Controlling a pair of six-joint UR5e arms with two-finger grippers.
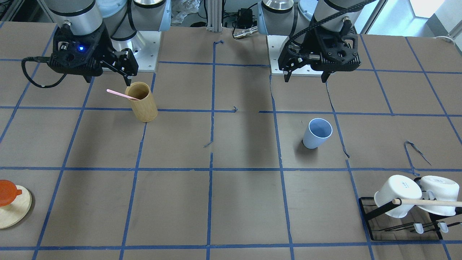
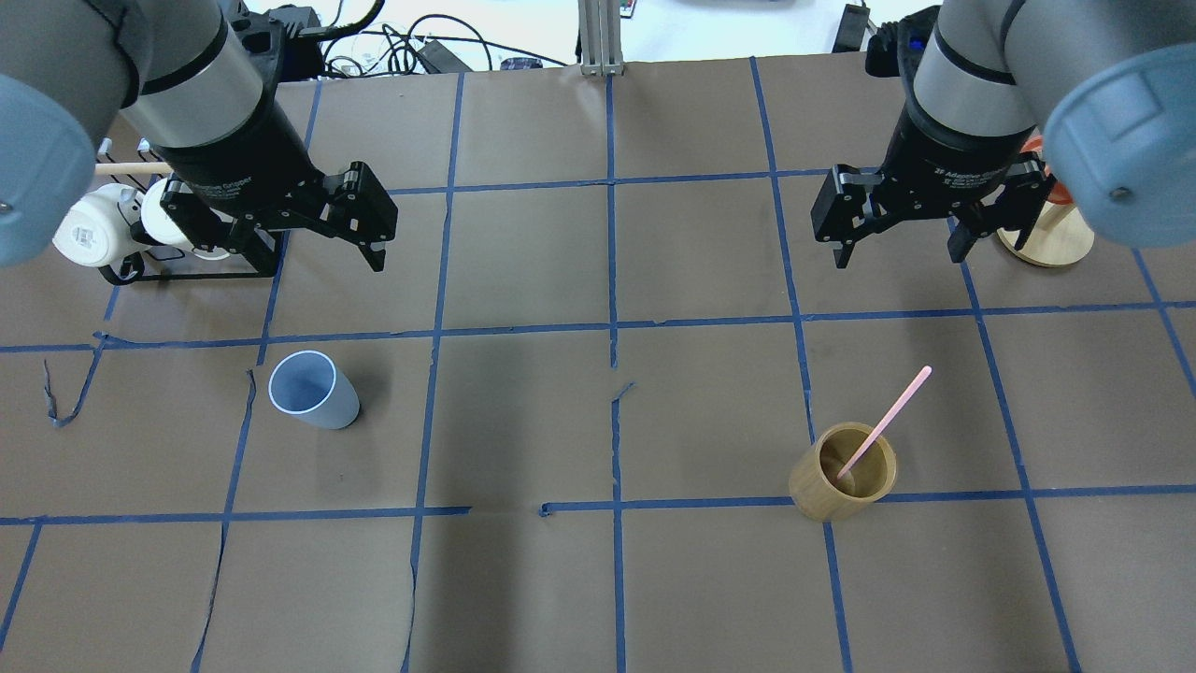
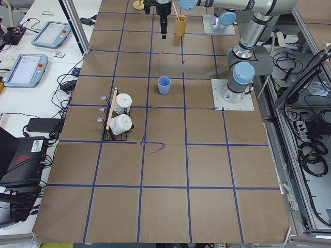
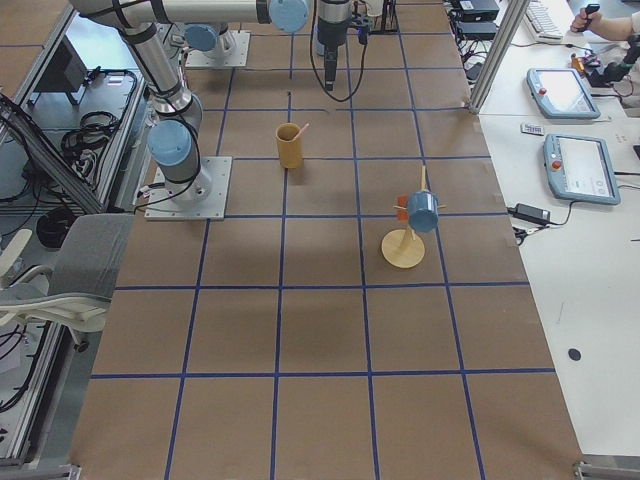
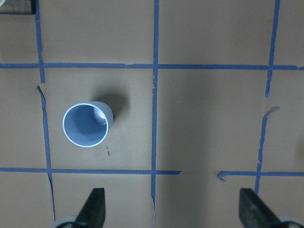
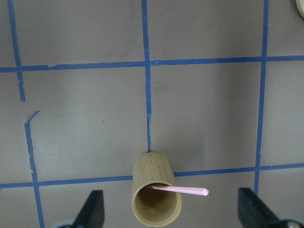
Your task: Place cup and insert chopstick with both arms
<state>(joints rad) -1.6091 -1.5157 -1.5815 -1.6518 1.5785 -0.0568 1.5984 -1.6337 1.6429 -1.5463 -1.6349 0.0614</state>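
Observation:
The light-blue cup [image 1: 317, 133] stands upright and empty on the brown table; it also shows in the overhead view [image 2: 313, 391] and the left wrist view [image 5: 88, 124]. My left gripper [image 1: 305, 77] hangs open and empty above and behind it. One pale-pink chopstick [image 2: 888, 416] leans inside a tan bamboo cylinder [image 2: 841, 481], its top sticking out over the rim [image 6: 183, 190]. My right gripper [image 2: 902, 252] is open and empty, high above the table, apart from the cylinder.
A black rack with two white mugs [image 1: 415, 196] and a wooden dowel [image 1: 429, 203] stands at the table's edge on my left. A round wooden stand [image 1: 11, 213] with an orange piece is at my far right. Blue tape lines grid the table.

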